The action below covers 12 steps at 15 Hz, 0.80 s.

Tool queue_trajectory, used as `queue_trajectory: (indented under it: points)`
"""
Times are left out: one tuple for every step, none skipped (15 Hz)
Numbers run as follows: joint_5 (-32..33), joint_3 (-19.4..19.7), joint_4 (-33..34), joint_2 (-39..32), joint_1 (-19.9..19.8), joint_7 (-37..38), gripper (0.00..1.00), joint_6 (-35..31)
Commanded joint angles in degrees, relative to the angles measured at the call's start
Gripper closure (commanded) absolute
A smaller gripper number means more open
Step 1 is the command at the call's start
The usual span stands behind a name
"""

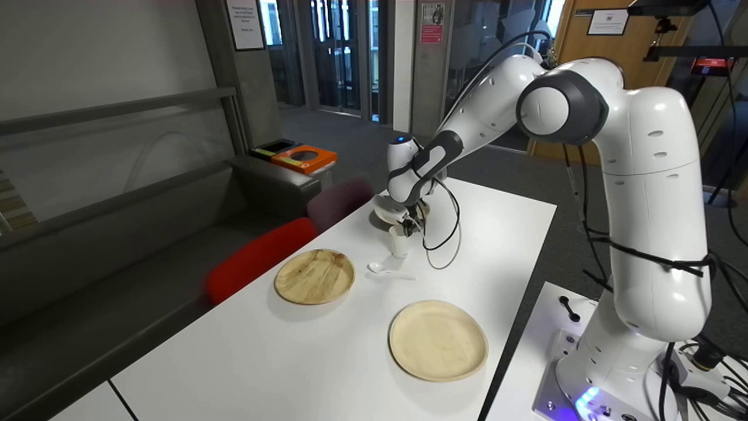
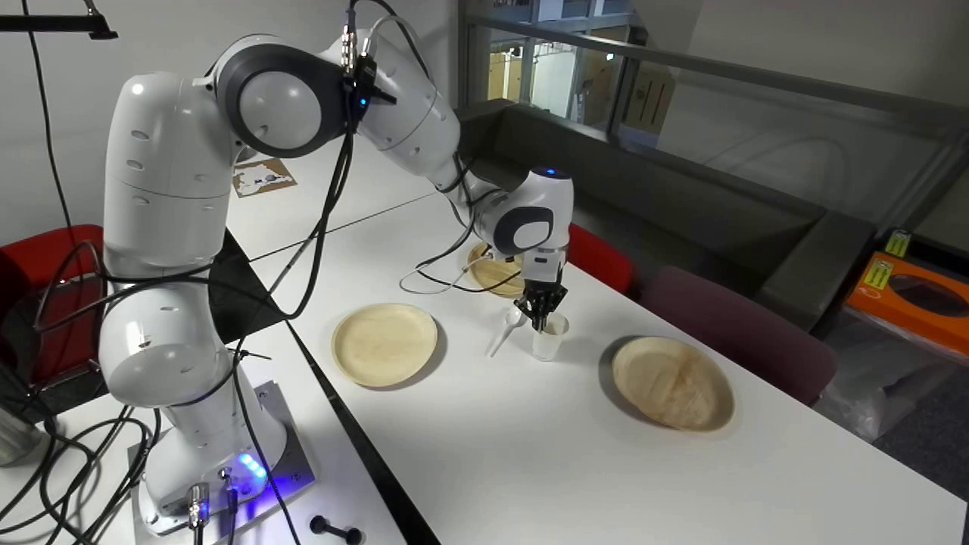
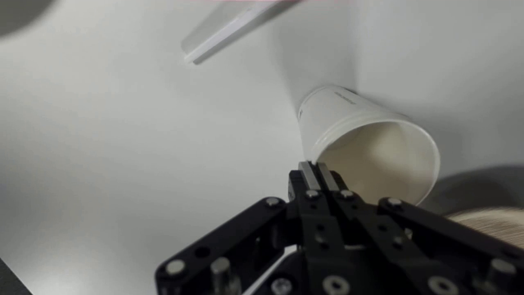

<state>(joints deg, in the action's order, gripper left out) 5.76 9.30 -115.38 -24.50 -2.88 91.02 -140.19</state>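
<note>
Closest in the wrist view is the tool (image 3: 313, 164), black with grey tips. Those two tips squeeze together on the rim of a white drinking cup (image 3: 364, 141) that has small dark print on its side. The cup stands upright on the white bench (image 1: 234, 362). A white plastic spoon (image 1: 377, 268) lies near the cup, not touching it. In an exterior view, a round wooden plate (image 2: 384, 344) sits nearest the robot base (image 2: 200, 454), a second round plate (image 2: 672, 384) sits past the cup, and a third round plate (image 2: 500, 272) peeks out from behind the robot arm (image 2: 412, 125).
</note>
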Motion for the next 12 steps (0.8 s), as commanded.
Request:
queue_trajectory:
  points:
    - [1.7, 2.7, -1.7, 2.8, 2.3, 1.4, 0.99, -2.9]
    - [3.1, 3.7, -2.1, 2.9, 3.0, 3.3, 0.99, -5.8]
    - [4.1, 4.8, -2.4, 2.9, 3.7, 5.3, 0.99, -8.6]
    - [5.0, 6.0, -2.6, 2.7, 4.6, 7.4, 0.99, -11.4]
    - [6.6, 7.7, -2.7, 2.4, 5.7, 10.1, 0.99, -14.4]
    - [8.1, 9.2, -2.5, 1.9, 6.8, 12.1, 0.99, -15.7]
    - [6.6, 8.2, -1.8, 2.0, 6.1, 10.1, 0.99, -12.0]
    - [1.7, 4.1, -1.5, 3.0, 3.1, 3.6, 0.99, -5.6]
    - [4.8, 7.1, -1.3, 1.9, 5.4, 7.8, 0.99, -7.7]
    - [1.3, 4.2, -1.0, 2.5, 3.3, 2.9, 0.99, -2.7]
    - [3.0, 5.6, -0.8, 2.0, 4.5, 5.5, 0.99, -2.7]
    - [2.9, 5.4, -0.6, 1.9, 4.5, 5.3, 0.99, -1.2]
